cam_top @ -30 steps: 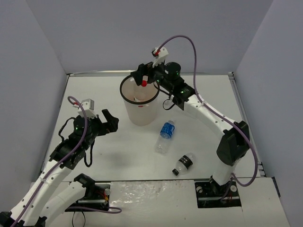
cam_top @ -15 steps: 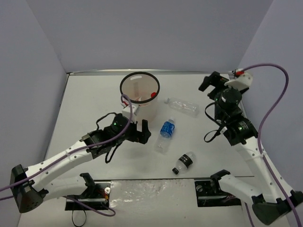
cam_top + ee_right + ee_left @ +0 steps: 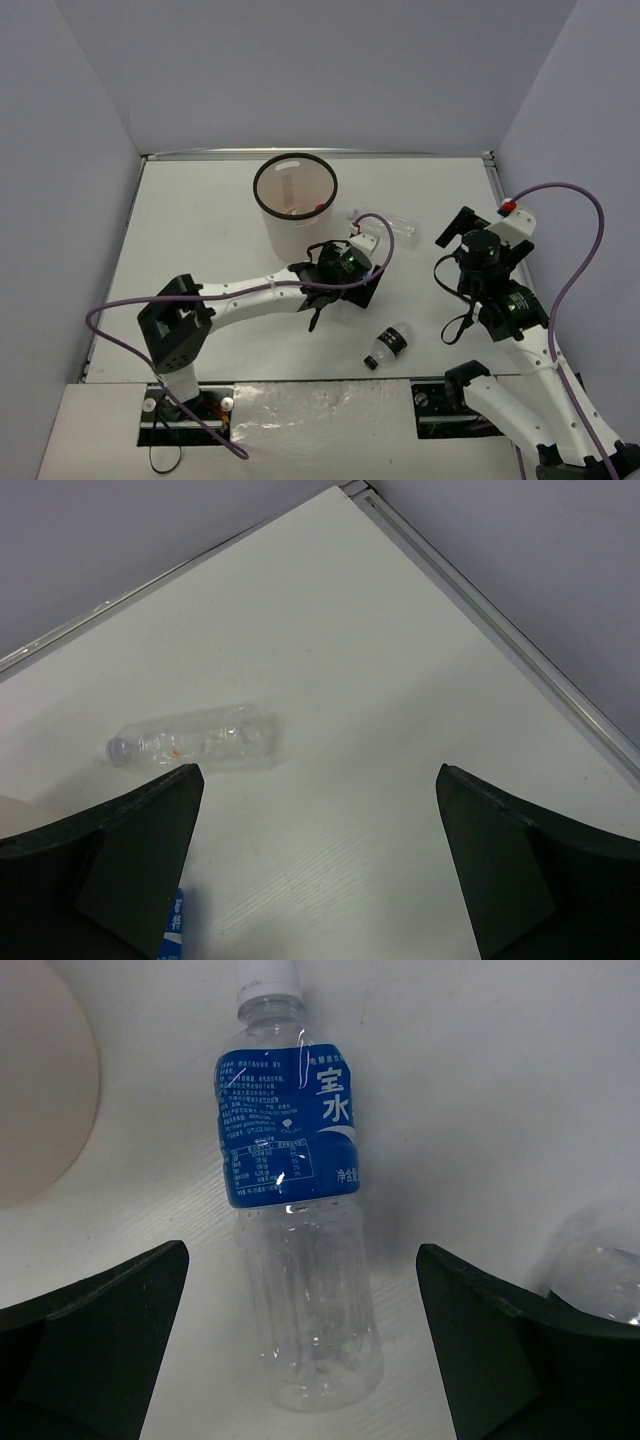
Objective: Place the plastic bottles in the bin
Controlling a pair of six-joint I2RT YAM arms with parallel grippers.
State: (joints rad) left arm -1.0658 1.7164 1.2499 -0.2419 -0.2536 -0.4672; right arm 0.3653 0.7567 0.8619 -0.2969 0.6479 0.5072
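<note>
The white bench [image 3: 200, 230] is carrying everything, boxed in by pale walls on the left, right and far sides. The bin [image 3: 296, 236] is standing upright toward the far middle. It is a translucent white tub with a black round rim, and bits of red and orange are showing down inside it, too small for me to tell what they are.

The left arm [image 3: 240, 296] is stretching from the near left across to the middle. Its pincer [image 3: 300, 1260] is hanging just near and right of the bin, over the blue-labelled bottle [image 3: 292, 1200]. The jaws are spread wide, one dark finger [image 3: 95, 1335] on each side of the bottle and well clear of it, so they are gripping nothing. That bottle is lying flat on the bench with its white cap pointing toward the far side. From above it is hidden under the wrist.

The right arm [image 3: 520, 320] is rising on the right side. Its pincer [image 3: 320, 775] is also gaping wide and holding nothing, above bare bench.

The plain clear bottle [image 3: 386, 226] is lying on its side just right of the bin, apart from both pincers.

The black-labelled bottle [image 3: 388, 345] is lying on the near middle of the bench, its black cap pointing toward the near left.
</note>
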